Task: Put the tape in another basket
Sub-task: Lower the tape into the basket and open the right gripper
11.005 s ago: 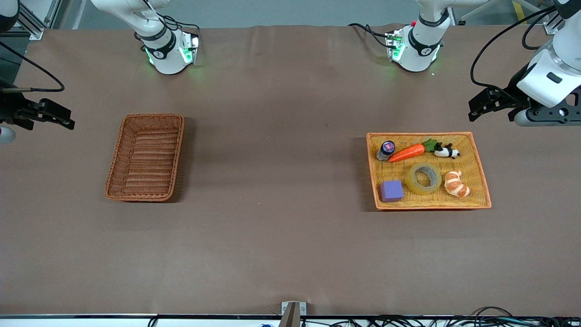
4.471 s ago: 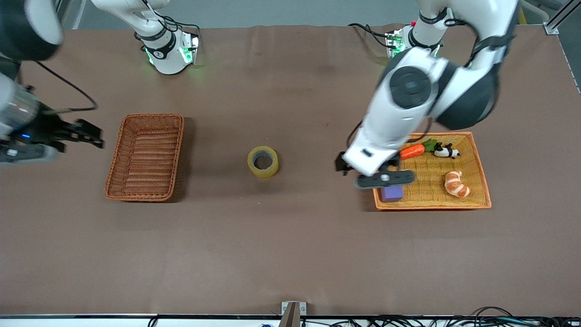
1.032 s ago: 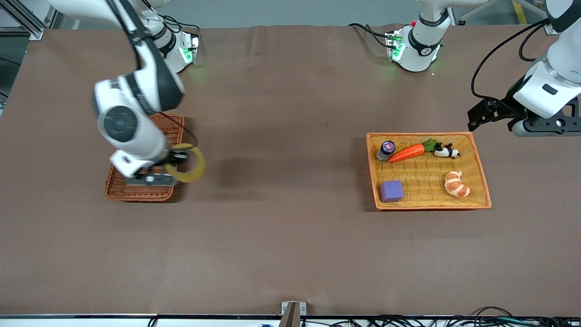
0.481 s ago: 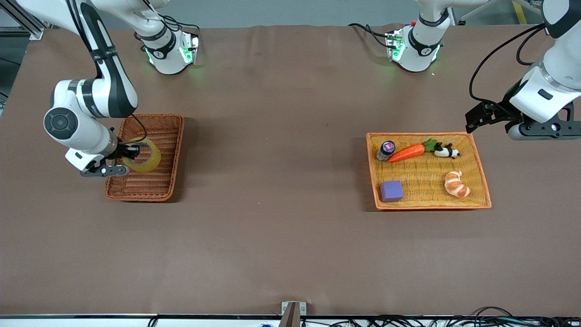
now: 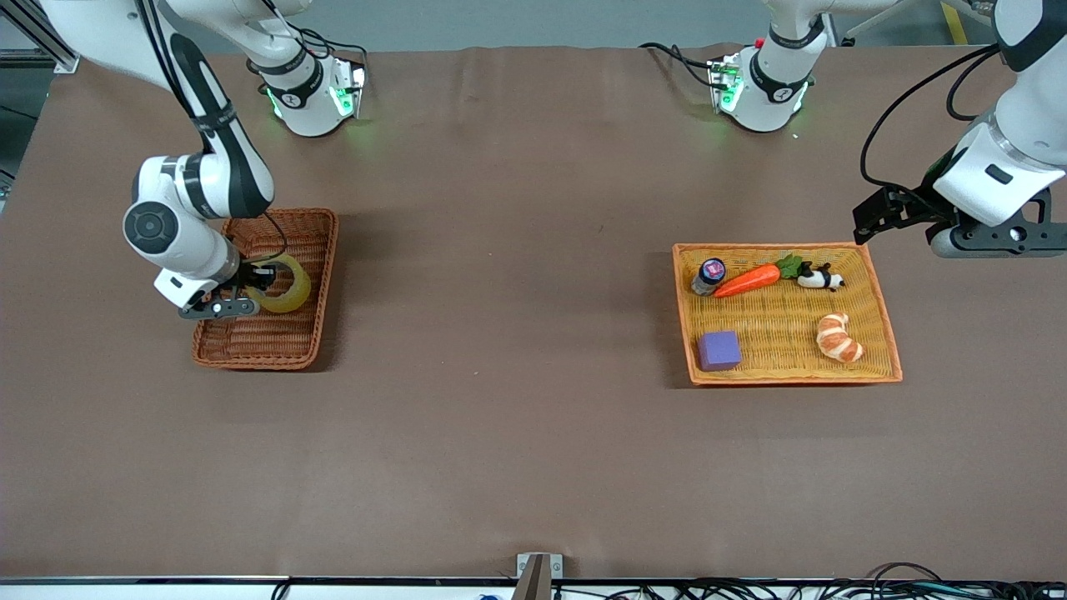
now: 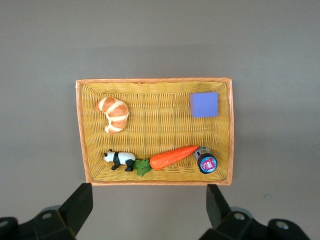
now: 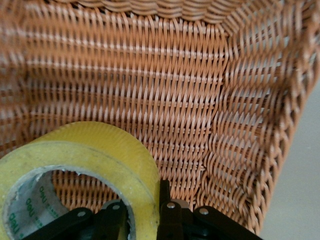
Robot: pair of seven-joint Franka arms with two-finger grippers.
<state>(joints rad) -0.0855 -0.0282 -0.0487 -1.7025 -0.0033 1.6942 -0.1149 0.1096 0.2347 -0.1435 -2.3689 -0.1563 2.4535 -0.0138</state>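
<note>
My right gripper point(image 5: 250, 293) is shut on the wall of the tape point(image 5: 288, 283), a yellowish ring with a grey core, and holds it low inside the dark reddish-brown wicker basket point(image 5: 325, 250). In the right wrist view the tape point(image 7: 100, 150) is pinched between the two black fingers point(image 7: 167, 210), one inside the ring and one outside, with the basket's woven floor and wall point(image 7: 240, 130) close under it. My left gripper point(image 5: 871, 218) is open and empty, up in the air just off the orange-yellow tray, and waits there.
The orange-yellow woven tray point(image 5: 884, 317) at the left arm's end holds a carrot toy point(image 5: 746, 280), a panda toy point(image 5: 821, 278), a croissant toy point(image 5: 838, 337), a purple cube point(image 5: 718, 350) and a small jar point(image 5: 709, 275). The left wrist view shows the same tray point(image 6: 85, 150).
My right gripper has shifted with the tape toward the basket's middle and lowered into it. The left arm has barely moved.
</note>
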